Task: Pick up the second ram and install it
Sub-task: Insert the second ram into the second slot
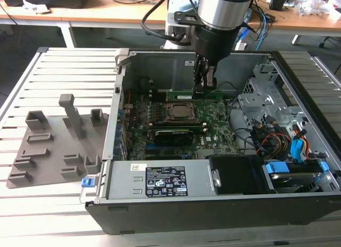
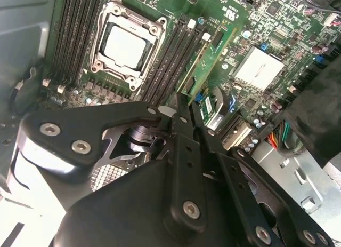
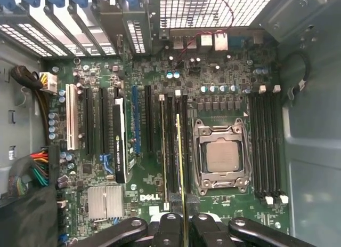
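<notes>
The slatted metal counter carries an open computer case lying on its side, with a grey moulded holder resting beside it toward the exterior view's left. Inside the case the green motherboard faces up, its processor seated in the socket in the middle — memory slots run along both sides of it. The arm reaches down into the case from above. Its gripper hangs above the slots on the near side of the socket, jaws clamped on the second ram, which stands on edge in line with a slot next to the socket; whether it is fully seated cannot be told.
</notes>
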